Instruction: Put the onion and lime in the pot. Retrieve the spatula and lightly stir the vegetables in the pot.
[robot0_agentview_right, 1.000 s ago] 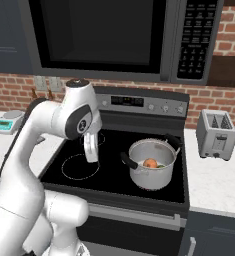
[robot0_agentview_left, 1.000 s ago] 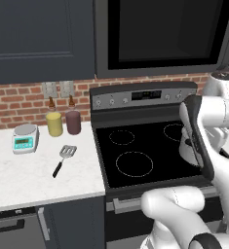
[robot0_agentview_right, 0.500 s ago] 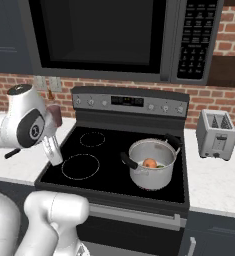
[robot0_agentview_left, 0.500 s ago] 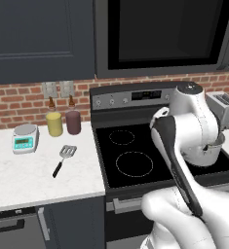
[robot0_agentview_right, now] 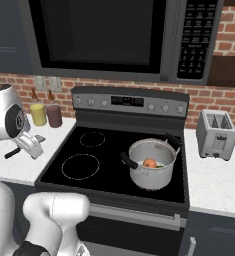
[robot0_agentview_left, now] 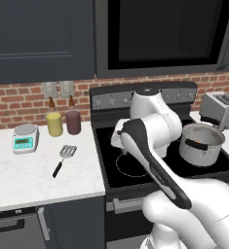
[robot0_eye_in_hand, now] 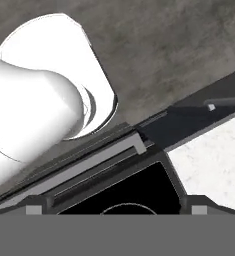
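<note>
The claw stood wide and empty, over the left edge of the stove. Just beyond it the spatula lay untouched on the worktop. The onion already sat inside the pot, so fetching and stirring remained. The lime, only a faint green spot beside the onion, was not seen clearly. The left base view showed the whole spatula; the right one hid most of it.

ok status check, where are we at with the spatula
Hand open, holding nothing. Spatula flat on the counter, untouched. Onion already in the pot. Nothing blocking the spatula.
</note>
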